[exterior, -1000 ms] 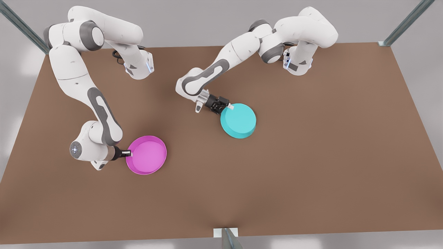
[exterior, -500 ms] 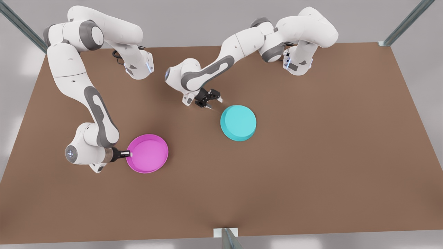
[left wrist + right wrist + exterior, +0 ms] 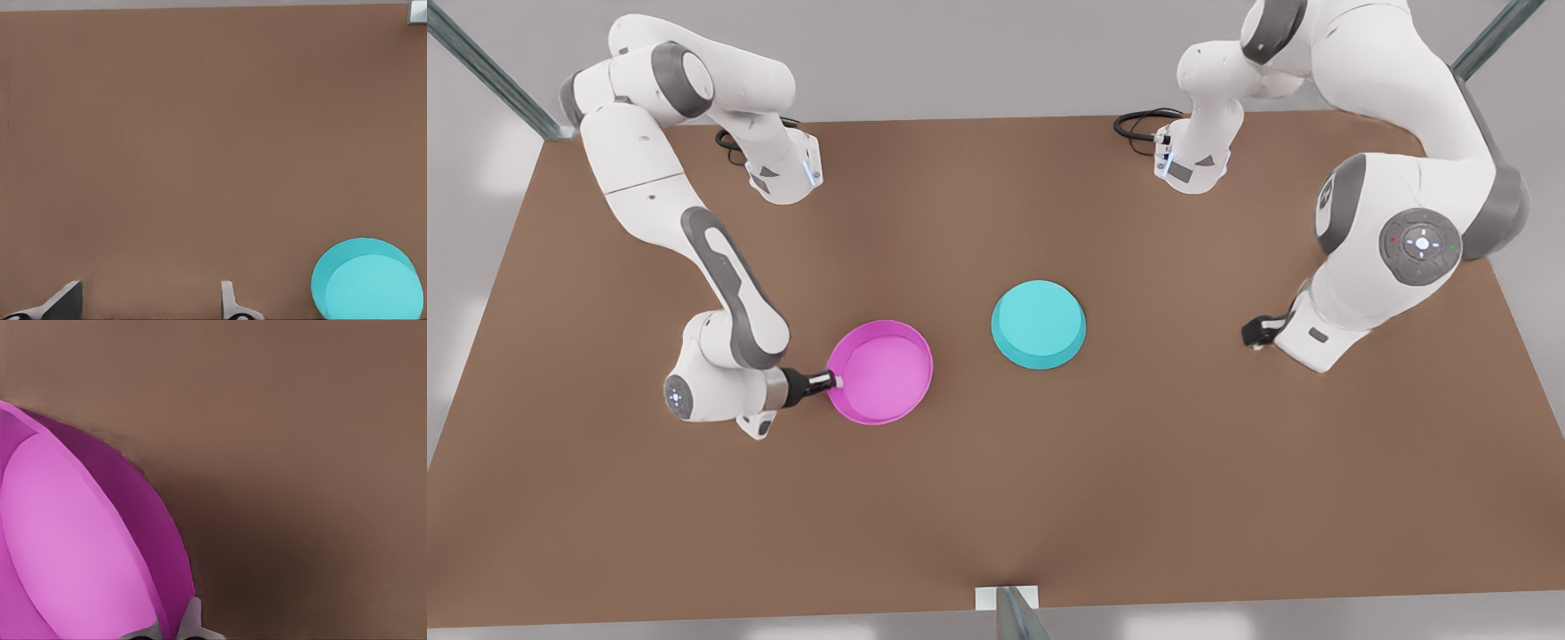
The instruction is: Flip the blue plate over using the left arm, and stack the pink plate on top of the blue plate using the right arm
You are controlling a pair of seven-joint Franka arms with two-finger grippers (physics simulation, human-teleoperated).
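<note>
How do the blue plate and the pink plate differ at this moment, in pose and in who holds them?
The blue plate lies upside down, flat base up; the pink plate is open side up, showing its lighter inside. The blue plate rests free on the table, the left gripper open and away from it; the pink plate is pinched at its rim by the right gripper. Both are round, shallow and look alike in size.

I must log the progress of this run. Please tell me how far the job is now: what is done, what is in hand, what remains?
Done: the blue plate lies base up on the table, and the open left gripper is parked apart from it. In hand: the right gripper is shut on the pink plate rim, holding it beside the blue plate. Left: setting the pink plate on top of the blue one.
</note>
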